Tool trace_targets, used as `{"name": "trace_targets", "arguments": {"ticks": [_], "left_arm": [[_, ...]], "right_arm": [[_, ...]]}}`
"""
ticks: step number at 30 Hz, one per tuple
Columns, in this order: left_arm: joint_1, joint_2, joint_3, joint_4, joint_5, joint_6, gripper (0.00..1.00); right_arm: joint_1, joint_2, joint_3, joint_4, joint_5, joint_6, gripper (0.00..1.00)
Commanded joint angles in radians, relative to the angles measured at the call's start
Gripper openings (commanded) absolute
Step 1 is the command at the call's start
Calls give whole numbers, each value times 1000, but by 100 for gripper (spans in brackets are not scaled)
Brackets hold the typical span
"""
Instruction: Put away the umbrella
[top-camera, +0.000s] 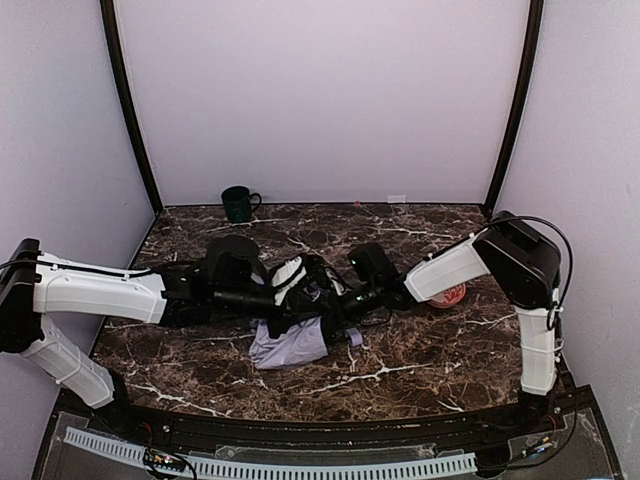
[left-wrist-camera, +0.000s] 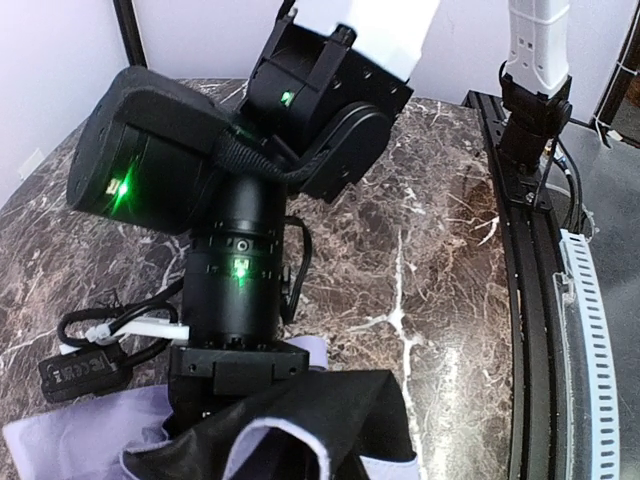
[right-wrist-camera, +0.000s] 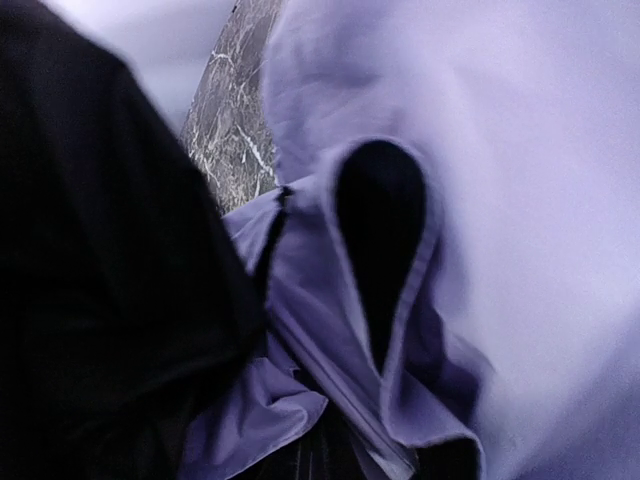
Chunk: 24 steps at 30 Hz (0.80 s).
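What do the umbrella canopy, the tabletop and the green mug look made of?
Umbrella: thin fabric, matte lavender, black lining; it creases softly.
Table: dark marble look, white veins, faint sheen; maybe laminate.
Mug: probably glazed ceramic, dark green.

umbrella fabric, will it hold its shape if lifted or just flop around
Probably floppy: the umbrella lies crumpled in a heap on the table, and the right wrist view shows soft, loose folds. It is likely light for its size, since the cloth looks thin. Spread loose like this, it seems unlikely to roll, though it may snag or drag.
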Motion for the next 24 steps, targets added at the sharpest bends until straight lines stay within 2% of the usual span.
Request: {"name": "trace_targets", "arguments": {"ticks": [1,3,6,11,17,21,24], "left_arm": [[3,-11,67,42,64,11,0],[31,4,94,26,8,3,0],[139,87,138,-20,-30,-76,0],[191,226,153,-172,-268,-119,0],[191,282,-4,-127,-235,-242,0],[190,311,-53,-127,-237,-260,0],[191,338,-58,-115,-247,-251,0]], "right_arm": [[12,48,-19,72,-44,19,0],[12,50,-56,72,-46,12,0],[17,45,-87,67,-55,-4,0],[19,20,-107,22,-34,-39,0],[16,-4,-153,97,10,13,0],[13,-21,-174,156,61,58,0],[4,-100,-189,97,136,23,9]]}}
